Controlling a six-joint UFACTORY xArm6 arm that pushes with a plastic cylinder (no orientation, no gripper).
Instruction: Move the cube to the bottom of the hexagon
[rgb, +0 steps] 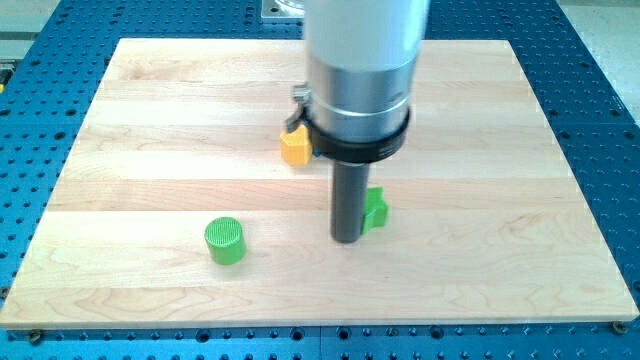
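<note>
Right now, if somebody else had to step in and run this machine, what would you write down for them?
No gripper or fingers here: my tip is down on the wooden board, touching or nearly touching the left side of a green block, whose shape my rod partly hides.
A yellow block sits toward the view's top of my tip, partly behind my arm, shape unclear.
A green cylinder stands apart at the view's lower left.
Done: I cannot tell; cube and hexagon cannot be made out.
Left: identify them, then push the cube below the hexagon.

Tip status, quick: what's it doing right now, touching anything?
No hand on this rig, just my tip: down on the board, against the left side of the green block. Holding nothing.
</note>
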